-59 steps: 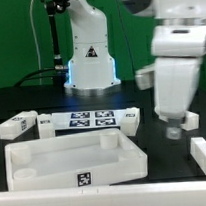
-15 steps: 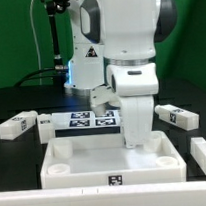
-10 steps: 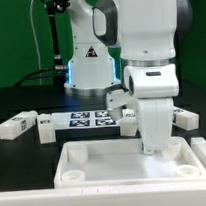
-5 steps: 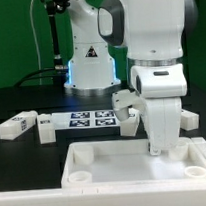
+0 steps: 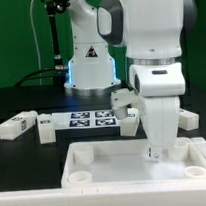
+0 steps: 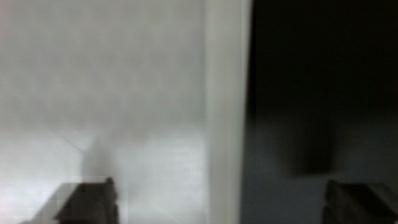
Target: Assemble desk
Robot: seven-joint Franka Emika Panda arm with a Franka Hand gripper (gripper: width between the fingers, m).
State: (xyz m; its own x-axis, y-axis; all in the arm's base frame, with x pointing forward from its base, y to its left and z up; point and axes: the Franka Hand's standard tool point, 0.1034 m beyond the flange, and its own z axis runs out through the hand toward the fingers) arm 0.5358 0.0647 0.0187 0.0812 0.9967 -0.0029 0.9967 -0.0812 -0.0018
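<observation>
A white robot arm (image 5: 152, 47) fills the upper right of the frame. The white tabletop (image 5: 127, 177) lies across the bottom. A leg (image 5: 17, 125) lies at middle left. At lower right the gripper (image 5: 157, 153) hangs over the tabletop's back rim, fingers (image 6: 80, 200) spread wide.

No real words, brand names or numbers to read anywhere. The only signs are a warning triangle on the robot's base and black-and-white square tags. In the exterior view there's a row of them on the marker board (image 5: 92, 118), at 11 o'clock from the tabletop (image 5: 126, 167). One's on the leg (image 5: 17, 125) at 10 o'clock and one's on the second leg (image 5: 182, 117) at 1 o'clock. The patterns are too small to decode. The wrist view is a blur, with nothing legible.
</observation>
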